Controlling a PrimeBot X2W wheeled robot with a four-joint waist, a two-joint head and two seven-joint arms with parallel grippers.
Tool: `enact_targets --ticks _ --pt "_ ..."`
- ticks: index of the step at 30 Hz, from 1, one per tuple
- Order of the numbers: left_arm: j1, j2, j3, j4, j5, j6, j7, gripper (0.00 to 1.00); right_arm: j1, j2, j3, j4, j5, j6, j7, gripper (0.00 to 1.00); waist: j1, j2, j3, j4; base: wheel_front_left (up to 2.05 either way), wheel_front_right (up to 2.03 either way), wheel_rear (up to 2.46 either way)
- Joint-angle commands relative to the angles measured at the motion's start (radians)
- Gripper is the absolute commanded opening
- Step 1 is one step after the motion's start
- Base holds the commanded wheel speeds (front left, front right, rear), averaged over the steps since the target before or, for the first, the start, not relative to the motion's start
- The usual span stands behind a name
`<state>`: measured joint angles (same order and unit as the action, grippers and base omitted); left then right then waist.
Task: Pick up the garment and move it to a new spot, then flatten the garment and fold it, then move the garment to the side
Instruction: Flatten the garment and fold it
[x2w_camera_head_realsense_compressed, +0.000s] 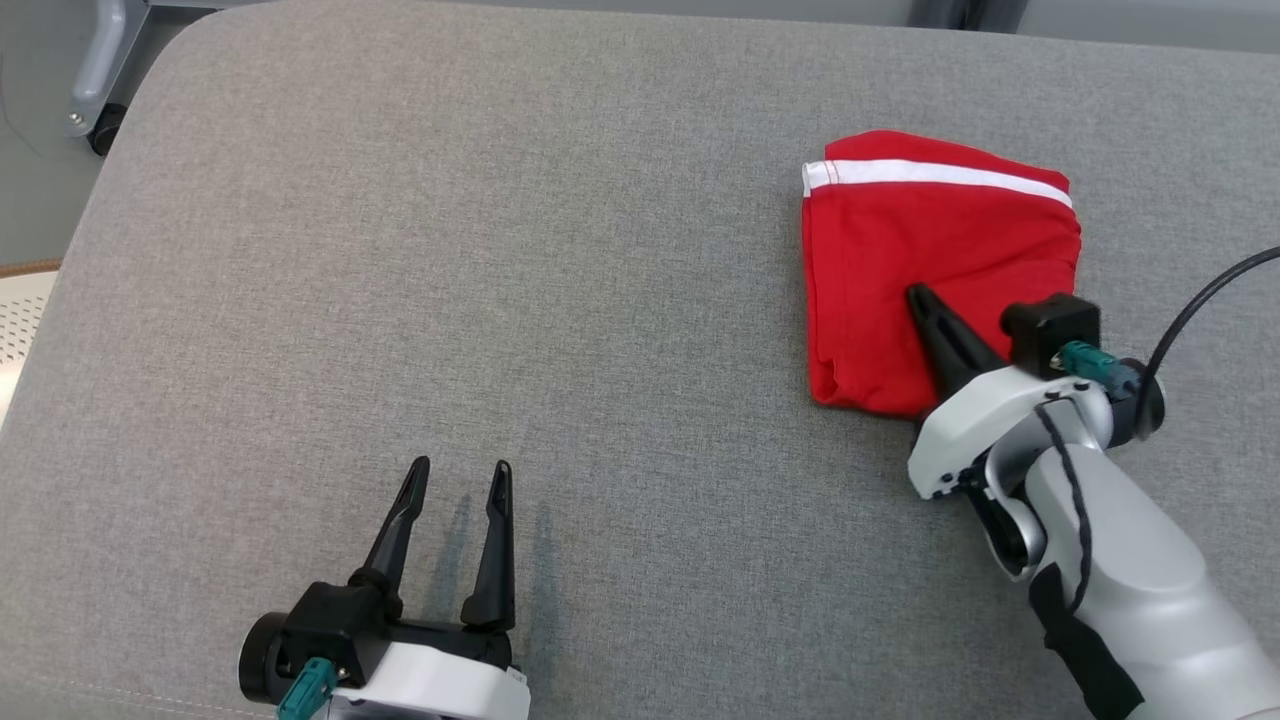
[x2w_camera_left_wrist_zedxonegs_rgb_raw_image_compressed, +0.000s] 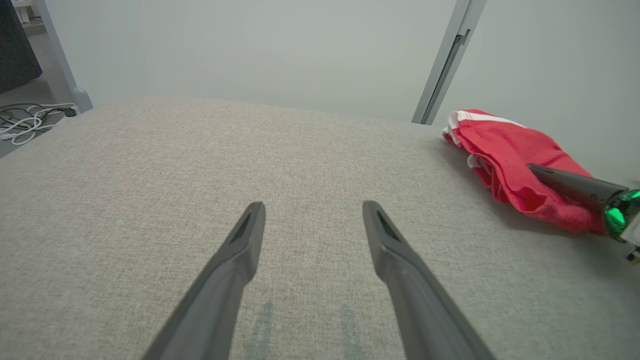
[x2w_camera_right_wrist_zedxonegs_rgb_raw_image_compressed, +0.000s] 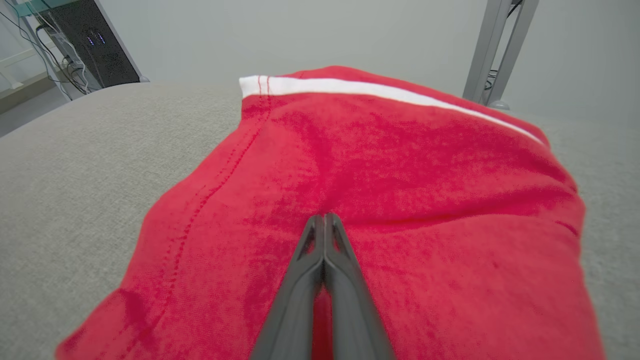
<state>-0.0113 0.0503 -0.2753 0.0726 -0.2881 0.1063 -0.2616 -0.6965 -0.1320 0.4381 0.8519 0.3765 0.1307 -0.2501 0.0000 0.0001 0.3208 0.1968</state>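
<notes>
Garment (x2w_camera_head_realsense_compressed: 935, 250) sits folded near the grey cushion (x2w_camera_head_realsense_compressed: 500, 250)'s far-right edge, prob. the set-aside spot. Right gripper (x2w_camera_head_realsense_compressed: 918, 296) rests on it, jaws closed tight. Pressing or nipping cloth? Can't tell, tips sink into fabric. Left gripper (x2w_camera_head_realsense_compressed: 460, 465) hangs wide open over cushion's near side, idle imo.

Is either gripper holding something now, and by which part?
Nothing seems held. The left gripper is open. The right gripper is shut, fingers resting on the middle of the red garment, no cloth visibly between them.
</notes>
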Motion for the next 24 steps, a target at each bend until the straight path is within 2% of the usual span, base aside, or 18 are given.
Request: enact_targets --ticks 1,5,9,15,16,17,18,24 --pt "0.001 0.003 0.001 0.001 0.000 -0.003 -0.004 1.00 0.006 -0.001 0.020 0.008 0.009 0.000 -0.009 0.00 0.0000 -0.0001 -0.004 -0.001 0.00 0.00 0.00" --pt "0.013 0.002 0.004 0.003 -0.008 0.002 -0.004 1.00 0.007 0.016 0.079 0.015 0.014 0.000 -0.012 0.00 0.0000 -0.0001 -0.026 -0.006 0.00 0.00 0.00" --pt "0.034 0.003 0.025 -0.003 -0.008 0.008 -0.004 1.00 0.022 0.028 0.095 -0.018 0.025 0.000 -0.016 0.00 0.0000 -0.0001 -0.061 -0.028 0.00 0.00 0.00" --pt "0.096 0.003 0.094 -0.020 0.001 -0.003 -0.004 1.00 0.151 0.005 0.025 -0.236 -0.024 0.000 -0.016 0.02 0.0000 -0.0001 -0.171 -0.110 0.00 0.00 0.00" --pt "0.108 0.003 0.108 -0.025 0.005 -0.007 -0.004 1.00 0.180 -0.003 0.000 -0.281 -0.042 0.000 -0.016 0.27 0.0000 -0.0001 -0.190 -0.126 0.00 0.00 0.00" --pt "0.120 0.002 0.121 -0.029 0.008 -0.009 -0.004 1.00 0.214 -0.012 -0.026 -0.321 -0.060 0.000 -0.016 0.60 0.0000 -0.0001 -0.207 -0.142 0.00 0.00 0.00" --pt "0.132 0.003 0.133 -0.032 0.011 -0.014 -0.004 1.00 0.254 -0.023 -0.052 -0.363 -0.078 0.000 -0.016 1.00 0.0000 -0.0001 -0.223 -0.156 0.00 0.00 0.00" --pt "0.198 0.003 0.187 -0.041 0.035 -0.032 -0.004 1.00 0.480 -0.060 -0.248 -0.566 -0.169 0.000 -0.016 1.00 0.0000 -0.0001 -0.306 -0.215 0.00 0.00 0.00"
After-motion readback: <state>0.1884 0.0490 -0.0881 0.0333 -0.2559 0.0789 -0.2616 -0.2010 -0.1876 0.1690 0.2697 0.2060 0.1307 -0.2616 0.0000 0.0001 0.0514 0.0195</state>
